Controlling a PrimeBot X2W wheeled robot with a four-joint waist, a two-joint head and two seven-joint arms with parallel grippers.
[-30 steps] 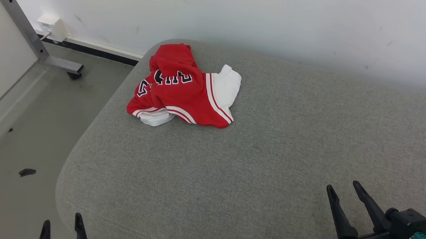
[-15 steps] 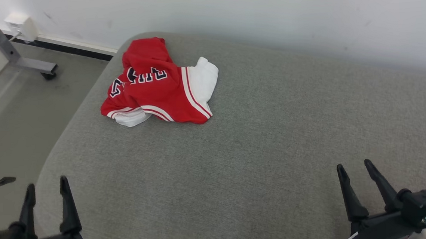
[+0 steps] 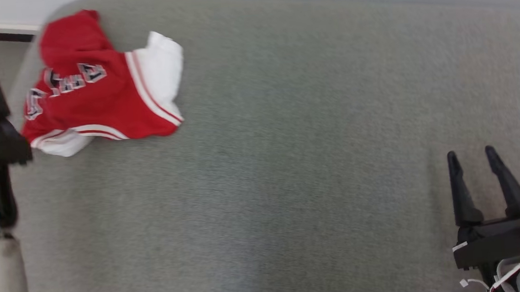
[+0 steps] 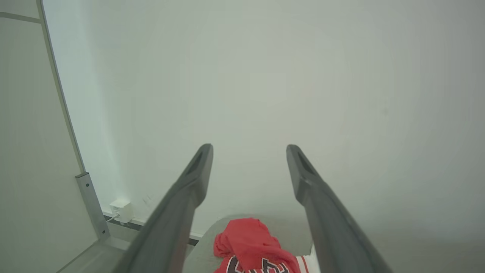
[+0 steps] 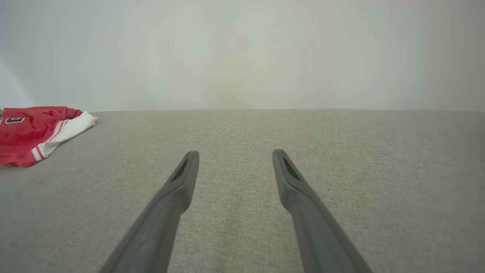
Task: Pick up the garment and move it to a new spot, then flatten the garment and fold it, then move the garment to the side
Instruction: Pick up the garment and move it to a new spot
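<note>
Head view gives me the garment (image 3: 96,93) whole: crumpled at the cushion's (image 3: 289,171) far left corner, lying crosswise, red hood toward the wall (image 5: 242,49), white part to the right. My left wrist view adds a socket (image 4: 122,212) and post (image 4: 93,206). Left gripper (image 4: 248,151) and right gripper (image 5: 232,155) are both spread, empty.

The garment (image 3: 97,102) lies on the cushion (image 3: 290,185), at its far left corner

Grey fabric-covered cushion (image 3: 288,162), backed by a pale wall (image 5: 242,53). A crumpled red-and-white garment (image 3: 96,98) is laid directly on it, close to the wall, at a rounded corner.
</note>
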